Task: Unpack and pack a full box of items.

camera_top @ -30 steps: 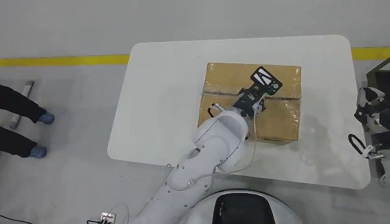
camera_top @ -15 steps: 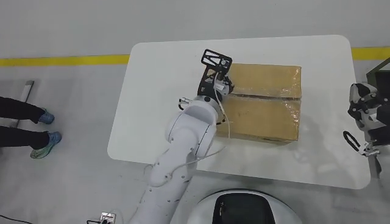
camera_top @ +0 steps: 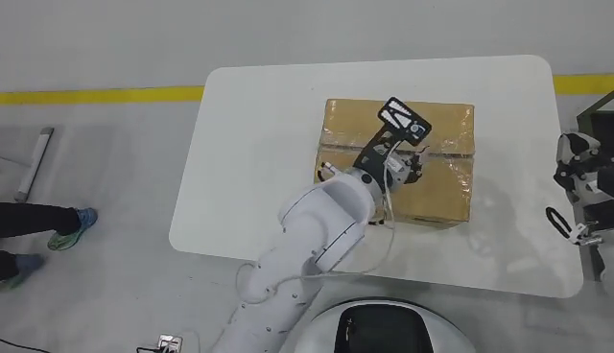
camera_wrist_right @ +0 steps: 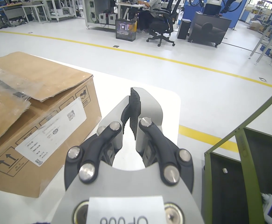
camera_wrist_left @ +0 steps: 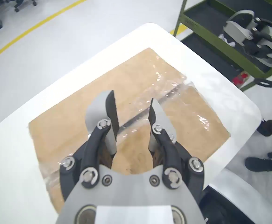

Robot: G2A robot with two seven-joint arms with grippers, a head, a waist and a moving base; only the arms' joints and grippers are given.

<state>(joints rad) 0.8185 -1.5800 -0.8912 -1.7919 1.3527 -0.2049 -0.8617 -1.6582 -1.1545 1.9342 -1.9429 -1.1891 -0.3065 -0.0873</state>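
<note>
We hold the left gripper [camera_wrist_left: 131, 102] above the box [camera_wrist_left: 80, 108], jaws wide; the right gripper [camera_wrist_right: 136, 101], beside it, jaws closed.

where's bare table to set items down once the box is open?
Widest: table between box and the table's left edge. Narrower strips: box to far edge, and box to right edge, beside the right gripper. Crowded: over the box, under the open left gripper and its arm.
</note>
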